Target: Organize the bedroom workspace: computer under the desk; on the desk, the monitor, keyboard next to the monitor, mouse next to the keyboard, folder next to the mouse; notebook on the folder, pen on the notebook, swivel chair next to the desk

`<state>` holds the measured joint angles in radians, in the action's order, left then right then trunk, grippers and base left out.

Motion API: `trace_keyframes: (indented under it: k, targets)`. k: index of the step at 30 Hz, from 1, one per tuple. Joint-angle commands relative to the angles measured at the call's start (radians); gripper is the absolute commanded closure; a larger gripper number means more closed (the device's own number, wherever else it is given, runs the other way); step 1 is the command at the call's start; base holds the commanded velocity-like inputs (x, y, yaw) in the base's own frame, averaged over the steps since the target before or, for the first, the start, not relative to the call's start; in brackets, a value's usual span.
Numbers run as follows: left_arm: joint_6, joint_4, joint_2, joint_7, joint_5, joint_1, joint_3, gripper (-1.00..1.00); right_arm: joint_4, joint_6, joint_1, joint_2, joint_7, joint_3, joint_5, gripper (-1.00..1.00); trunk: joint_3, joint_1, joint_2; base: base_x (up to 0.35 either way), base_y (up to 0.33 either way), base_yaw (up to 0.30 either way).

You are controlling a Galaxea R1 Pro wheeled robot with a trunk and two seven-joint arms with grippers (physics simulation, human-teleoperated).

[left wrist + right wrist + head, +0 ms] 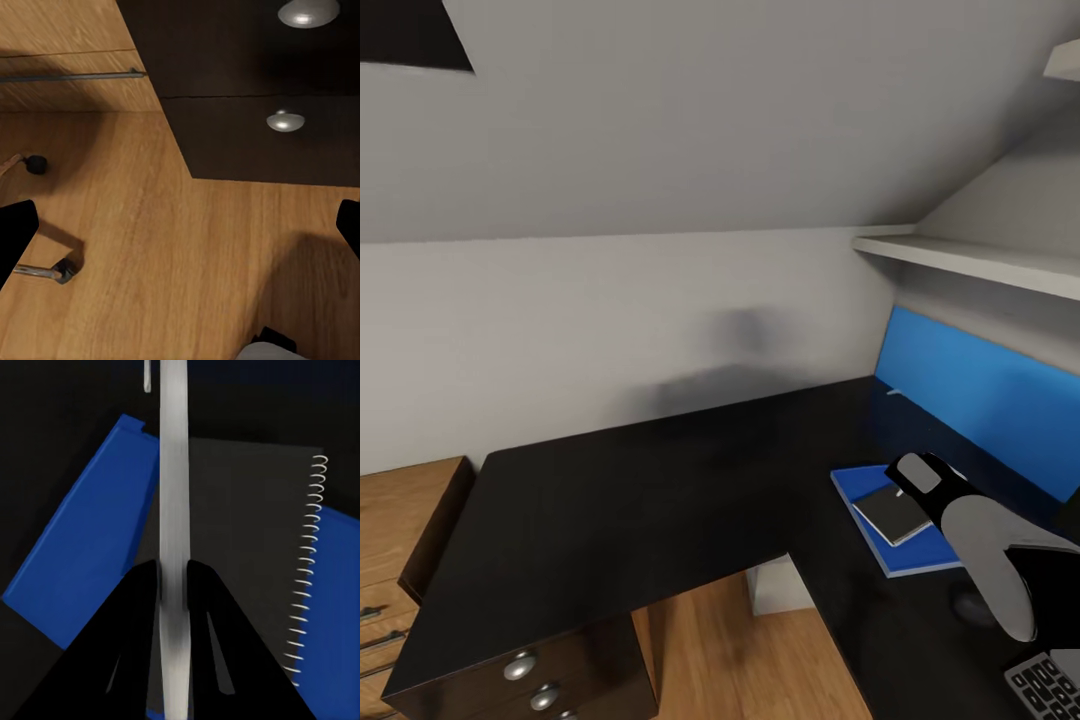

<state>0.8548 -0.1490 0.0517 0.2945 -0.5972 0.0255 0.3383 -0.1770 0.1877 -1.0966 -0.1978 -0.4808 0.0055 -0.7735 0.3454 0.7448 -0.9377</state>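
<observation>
My right arm is a smooth light-grey shell that meets a glossy black section toward the wrist, with a small grey panel near its end. My right gripper has two flat, matte black, wedge-shaped fingers, each bearing a slim slot.

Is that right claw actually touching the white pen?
Touching. The right wrist view shows the right gripper with both black fingers pressed against the pen.

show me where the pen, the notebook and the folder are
pen point(174, 495), right wrist view, middle of its white shaft
notebook point(247, 540), right wrist view, dark cover beside the spiral
folder point(916, 560), head view, blue corner nearest the camera
</observation>
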Motion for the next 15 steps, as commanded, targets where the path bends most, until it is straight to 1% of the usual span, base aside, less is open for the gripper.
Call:
trace_keyframes:
  k: [1, 5, 8, 15]
  targets:
    - [0.001, -0.003, 0.001, 0.009, -0.002, 0.001, 0.008, -1.0, -0.002, 0.007, 0.0, 0.0, -0.004, 0.001, 0.0, 1.0, 0.004, 0.004, -0.008, 0.0, 0.0, 0.0]
    - [0.002, -0.003, 0.001, 0.009, -0.002, 0.001, 0.008, -1.0, -0.002, 0.004, 0.0, 0.001, -0.004, 0.001, 0.0, 1.0, 0.017, 0.019, -0.036, 0.0, 0.0, 0.0]
    - [0.003, -0.003, 0.001, 0.009, -0.001, 0.001, 0.008, -1.0, -0.002, -0.025, 0.0, 0.001, -0.004, 0.001, 0.0, 1.0, 0.026, 0.031, -0.057, 0.0, 0.0, 0.0]
    - [0.003, -0.003, 0.0, 0.009, -0.002, 0.001, 0.008, -1.0, 0.0, -0.045, 0.0, 0.004, -0.005, 0.002, 0.0, 1.0, 0.048, 0.058, -0.106, 0.0, 0.0, 0.0]
